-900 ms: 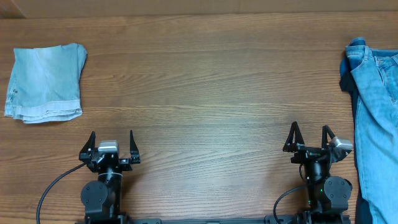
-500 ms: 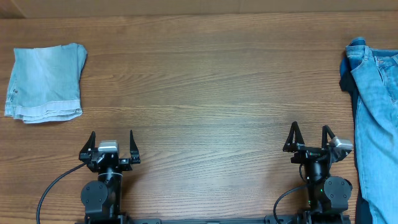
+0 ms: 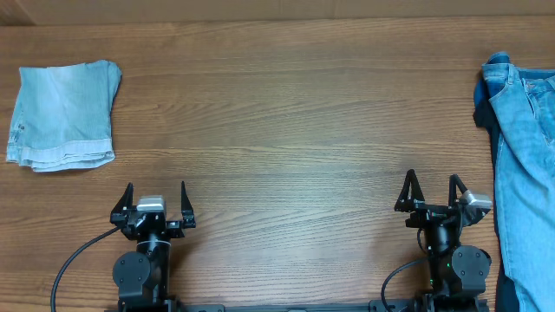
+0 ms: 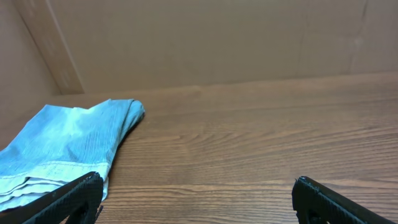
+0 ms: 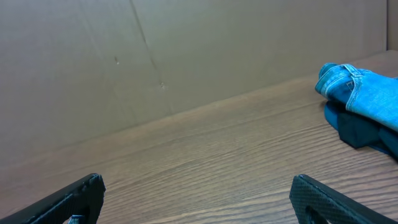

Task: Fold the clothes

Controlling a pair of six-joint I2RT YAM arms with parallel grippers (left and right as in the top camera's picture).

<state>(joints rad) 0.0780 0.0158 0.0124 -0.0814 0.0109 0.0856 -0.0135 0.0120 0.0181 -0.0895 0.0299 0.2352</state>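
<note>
A long pair of faded light-blue jeans point(image 3: 523, 165) lies along the table's right edge, partly cut off by the frame; its top end shows in the right wrist view as jeans point(image 5: 357, 93) at the far right. A paler washed-denim piece point(image 3: 62, 115), folded into a flat rectangle, rests at the far left, and the left wrist view has that same folded piece point(image 4: 62, 149) at its lower left. My left gripper point(image 3: 156, 195) stands open near the front edge, with nothing between its fingers. My right gripper point(image 3: 430, 186) is open too, just left of the jeans, touching nothing.
A brown cardboard wall point(image 5: 186, 56) closes off the back of the wooden table point(image 3: 286, 130). Both arm bases sit at the front edge, with a black cable point(image 3: 74, 260) trailing from the left one.
</note>
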